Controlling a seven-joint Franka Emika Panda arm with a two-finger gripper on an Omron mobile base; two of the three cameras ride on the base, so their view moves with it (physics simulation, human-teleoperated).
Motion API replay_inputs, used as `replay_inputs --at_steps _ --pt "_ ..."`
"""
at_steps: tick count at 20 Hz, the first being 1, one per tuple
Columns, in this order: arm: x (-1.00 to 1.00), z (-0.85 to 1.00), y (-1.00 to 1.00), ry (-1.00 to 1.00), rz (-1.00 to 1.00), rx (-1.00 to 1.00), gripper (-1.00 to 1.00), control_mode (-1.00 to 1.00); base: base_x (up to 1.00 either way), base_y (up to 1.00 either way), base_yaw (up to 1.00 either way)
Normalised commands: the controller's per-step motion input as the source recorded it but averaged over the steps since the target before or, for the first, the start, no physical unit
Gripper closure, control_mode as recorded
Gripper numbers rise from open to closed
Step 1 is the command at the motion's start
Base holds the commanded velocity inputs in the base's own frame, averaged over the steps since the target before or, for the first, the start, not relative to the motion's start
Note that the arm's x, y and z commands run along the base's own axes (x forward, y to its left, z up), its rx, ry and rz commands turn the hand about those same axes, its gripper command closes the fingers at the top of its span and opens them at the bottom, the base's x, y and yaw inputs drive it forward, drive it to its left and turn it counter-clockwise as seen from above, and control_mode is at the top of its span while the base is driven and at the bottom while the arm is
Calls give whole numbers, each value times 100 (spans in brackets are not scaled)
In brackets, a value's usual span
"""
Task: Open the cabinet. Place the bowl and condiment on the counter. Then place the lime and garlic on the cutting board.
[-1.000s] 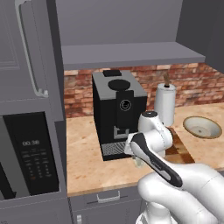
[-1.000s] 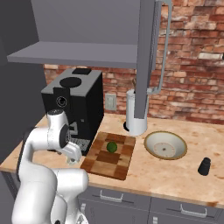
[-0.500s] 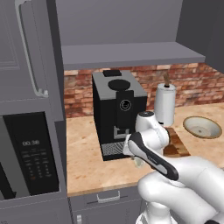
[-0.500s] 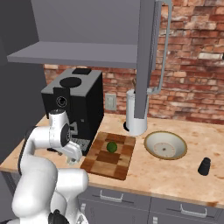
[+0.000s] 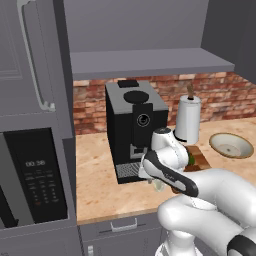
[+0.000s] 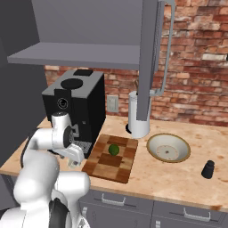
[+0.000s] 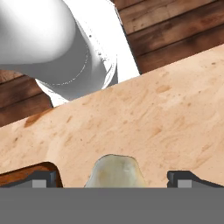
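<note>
The robot's pincer (image 7: 113, 179) hangs spread wide over the beige speckled stone counter (image 7: 166, 118), its dark tips either side of the whitish lumpy garlic bulb (image 7: 114, 171), apparently lined up for a grasp. The checkered brown wooden cutting board (image 6: 111, 159) lies just beside, already carrying the small dark-green lime (image 6: 114, 149). The garlic's lower half is cut off, so contact cannot be judged.

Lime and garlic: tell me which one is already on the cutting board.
The lime: it sits on the cutting board. The garlic lies on the bare counter between the open gripper's fingertips.
</note>
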Motion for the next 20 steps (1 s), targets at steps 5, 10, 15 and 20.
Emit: replay_inputs --at_steps 5,10,15,20 --pt "0 -35 0 0 -3 0 -100 -100 0 0 0" --pt "0 -32 0 0 -5 0 -100 -100 0 0 0" --pt "0 -27 -5 0 -5 0 -100 -100 0 0 0" --pt "0 -36 -21 0 -4 0 -100 -100 0 0 0"
